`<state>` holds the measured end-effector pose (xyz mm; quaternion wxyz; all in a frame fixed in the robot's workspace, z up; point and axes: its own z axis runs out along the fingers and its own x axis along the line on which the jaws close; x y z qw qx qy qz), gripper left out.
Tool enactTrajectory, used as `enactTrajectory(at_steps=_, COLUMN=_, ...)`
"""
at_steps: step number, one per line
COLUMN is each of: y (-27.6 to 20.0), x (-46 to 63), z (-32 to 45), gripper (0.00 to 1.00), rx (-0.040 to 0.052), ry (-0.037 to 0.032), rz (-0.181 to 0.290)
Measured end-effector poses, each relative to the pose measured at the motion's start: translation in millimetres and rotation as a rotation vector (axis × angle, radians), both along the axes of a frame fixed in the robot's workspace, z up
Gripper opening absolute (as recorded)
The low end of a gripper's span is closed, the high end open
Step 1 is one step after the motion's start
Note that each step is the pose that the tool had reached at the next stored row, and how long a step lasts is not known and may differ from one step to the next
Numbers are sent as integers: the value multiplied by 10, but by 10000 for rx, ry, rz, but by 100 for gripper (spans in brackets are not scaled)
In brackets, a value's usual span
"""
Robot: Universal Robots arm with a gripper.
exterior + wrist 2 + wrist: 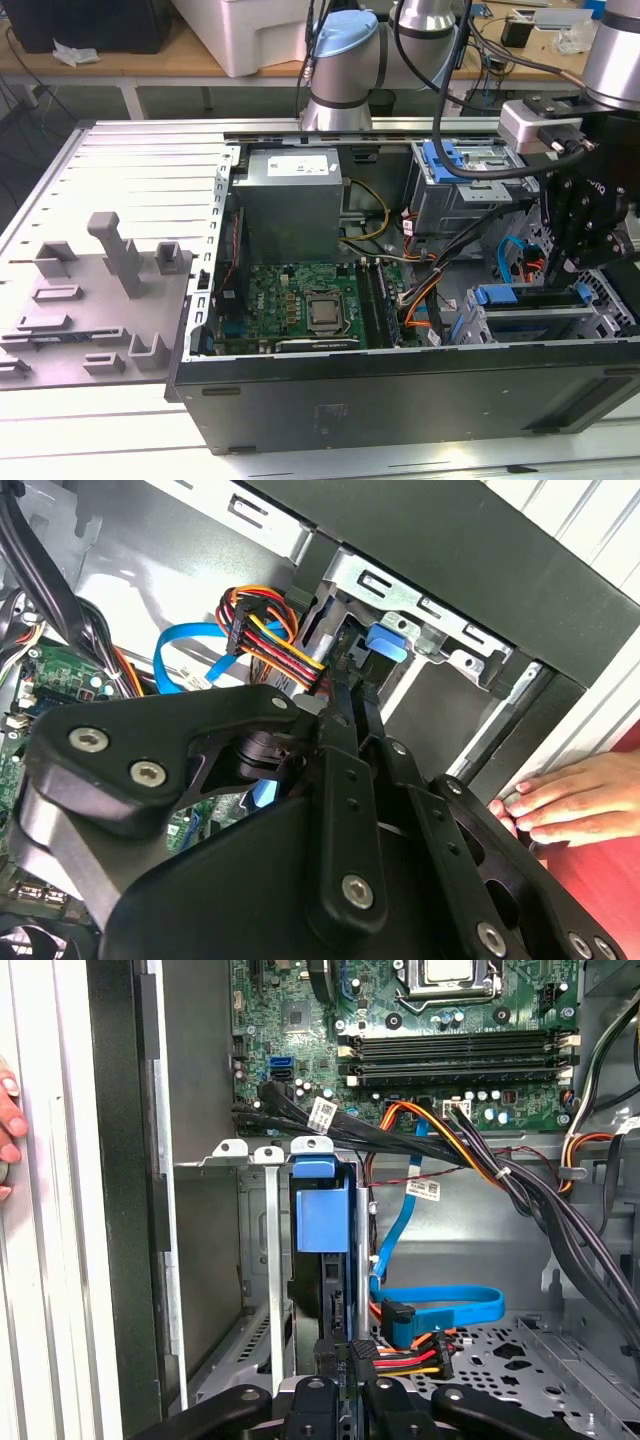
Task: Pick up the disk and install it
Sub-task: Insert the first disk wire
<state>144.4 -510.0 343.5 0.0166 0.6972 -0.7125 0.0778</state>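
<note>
The disk (322,1210) stands edge-on in a slot of the metal drive cage (272,1260) at the case's front corner, its blue carrier bracket facing out. In the exterior view the same blue bracket (498,296) tops the cage on the exterior view's right. My gripper (347,1355) is shut, its tips close together right at the disk's near edge. In the second wrist view the gripper (350,685) reaches toward the blue tab (386,642). The black gripper (572,268) hangs just over the cage. Whether the tips touch the disk is hidden.
A person's hand (560,795) rests on the table beside the case. A blue data cable (440,1305) and a coloured power cable bundle (415,1355) lie beside the slot. The motherboard (300,310), grey power supply box (290,195) and another blue carrier (445,160) fill the case.
</note>
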Motion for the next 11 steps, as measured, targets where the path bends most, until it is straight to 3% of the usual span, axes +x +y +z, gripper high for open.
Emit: enactTrajectory(at_steps=11, y=0, x=0, z=-15, gripper=17, rx=0, ry=0, rz=0)
